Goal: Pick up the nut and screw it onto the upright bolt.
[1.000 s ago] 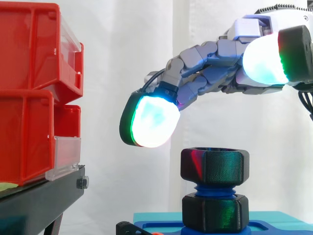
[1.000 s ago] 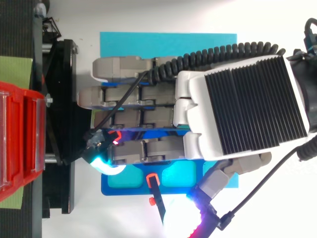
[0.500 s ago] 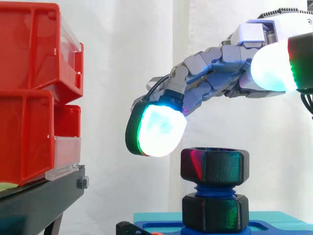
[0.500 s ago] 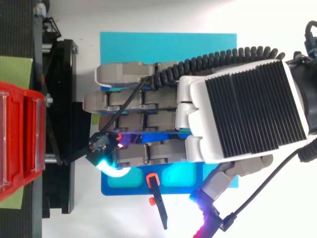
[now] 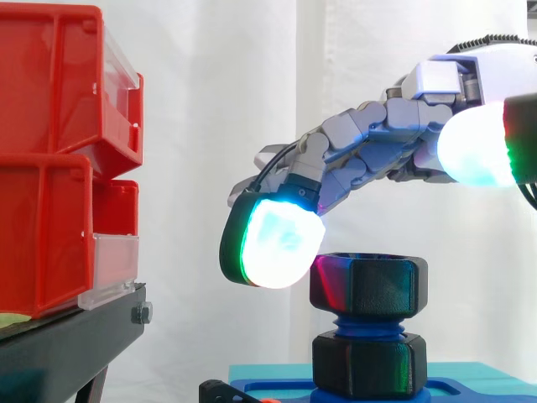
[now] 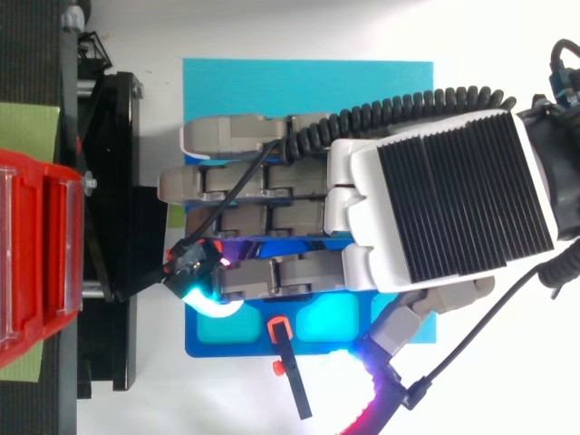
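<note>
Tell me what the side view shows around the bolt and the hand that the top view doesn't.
Side view: the black nut sits atop the blue bolt, with a second nut lower down. A glowing fingertip hangs by the upper nut's left edge; contact is unclear.
Top view: the hand spreads over the blue base, and an orange and black clip lies at its edge.
Both: the hand, red bins, black stand and teal mat.
</note>
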`<state>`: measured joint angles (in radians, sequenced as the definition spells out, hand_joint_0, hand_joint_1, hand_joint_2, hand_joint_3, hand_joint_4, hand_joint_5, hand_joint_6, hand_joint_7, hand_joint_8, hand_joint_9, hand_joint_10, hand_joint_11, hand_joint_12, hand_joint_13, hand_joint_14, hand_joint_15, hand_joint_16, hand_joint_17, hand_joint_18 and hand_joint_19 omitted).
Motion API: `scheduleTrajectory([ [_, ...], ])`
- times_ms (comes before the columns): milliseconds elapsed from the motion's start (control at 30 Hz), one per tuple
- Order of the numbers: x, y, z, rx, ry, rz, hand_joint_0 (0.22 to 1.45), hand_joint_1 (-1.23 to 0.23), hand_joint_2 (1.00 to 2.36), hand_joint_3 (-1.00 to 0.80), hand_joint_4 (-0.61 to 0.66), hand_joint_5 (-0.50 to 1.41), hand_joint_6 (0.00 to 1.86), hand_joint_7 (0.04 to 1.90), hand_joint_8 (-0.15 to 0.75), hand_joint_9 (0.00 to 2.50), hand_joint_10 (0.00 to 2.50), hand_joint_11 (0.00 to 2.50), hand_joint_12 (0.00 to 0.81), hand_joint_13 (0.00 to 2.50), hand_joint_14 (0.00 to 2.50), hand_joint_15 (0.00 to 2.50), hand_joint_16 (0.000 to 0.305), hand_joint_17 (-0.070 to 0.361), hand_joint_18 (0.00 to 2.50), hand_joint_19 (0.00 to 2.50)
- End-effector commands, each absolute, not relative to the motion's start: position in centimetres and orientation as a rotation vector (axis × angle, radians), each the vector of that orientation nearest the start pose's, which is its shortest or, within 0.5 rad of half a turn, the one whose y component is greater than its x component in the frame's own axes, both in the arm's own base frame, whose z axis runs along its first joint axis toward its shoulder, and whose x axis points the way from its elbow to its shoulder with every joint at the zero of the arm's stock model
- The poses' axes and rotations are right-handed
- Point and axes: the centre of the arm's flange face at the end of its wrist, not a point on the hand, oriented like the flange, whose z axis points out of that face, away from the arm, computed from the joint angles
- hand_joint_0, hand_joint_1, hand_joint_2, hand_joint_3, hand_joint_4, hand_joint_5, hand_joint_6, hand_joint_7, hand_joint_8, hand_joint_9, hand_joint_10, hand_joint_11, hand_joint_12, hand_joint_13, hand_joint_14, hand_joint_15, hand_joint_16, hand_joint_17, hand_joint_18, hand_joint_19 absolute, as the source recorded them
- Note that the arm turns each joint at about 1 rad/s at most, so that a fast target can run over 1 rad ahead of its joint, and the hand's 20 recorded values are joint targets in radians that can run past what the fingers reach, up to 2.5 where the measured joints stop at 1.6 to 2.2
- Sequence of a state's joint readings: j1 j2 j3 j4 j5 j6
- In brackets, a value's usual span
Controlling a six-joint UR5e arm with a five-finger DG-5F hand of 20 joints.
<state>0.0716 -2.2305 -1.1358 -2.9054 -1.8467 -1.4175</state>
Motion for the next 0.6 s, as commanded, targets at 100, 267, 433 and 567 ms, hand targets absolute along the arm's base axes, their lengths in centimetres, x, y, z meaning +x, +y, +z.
scheduleTrajectory([
  [100, 74.6, -5.7, 31.3, -0.155, 1.555, 0.388, 0.43, -0.22, 1.0, -0.5, 0.22, -0.12, 0.5, 0.79, 0.288, 0.57, 0.0, 0.0, 0.332, 0.11, 0.0, 0.0, 0.044, 0.098, 0.0, 0.0],
  [267, 74.7, -5.9, 31.4, -0.155, 1.543, 0.385, 0.44, -0.23, 1.0, -0.5, 0.26, -0.1, 0.5, 0.81, 0.249, 0.69, 0.0, 0.0, 0.248, 0.22, 0.0, 0.0, 0.031, 0.069, 0.0, 0.0],
  [433, 74.7, -6.2, 31.6, -0.195, 1.518, 0.387, 0.45, -0.23, 1.0, -0.5, 0.3, -0.07, 0.5, 0.84, 0.244, 0.81, 0.0, 0.0, 0.198, 0.33, 0.0, 0.0, 0.024, 0.054, 0.11, 0.0],
  [567, 74.7, -6.7, 31.8, -0.208, 1.501, 0.388, 0.47, -0.24, 1.0, -0.5, 0.32, -0.03, 0.5, 0.92, 0.236, 0.98, 0.0, 0.0, 0.158, 0.49, 0.0, 0.0, 0.018, 0.042, 0.29, 0.0],
])
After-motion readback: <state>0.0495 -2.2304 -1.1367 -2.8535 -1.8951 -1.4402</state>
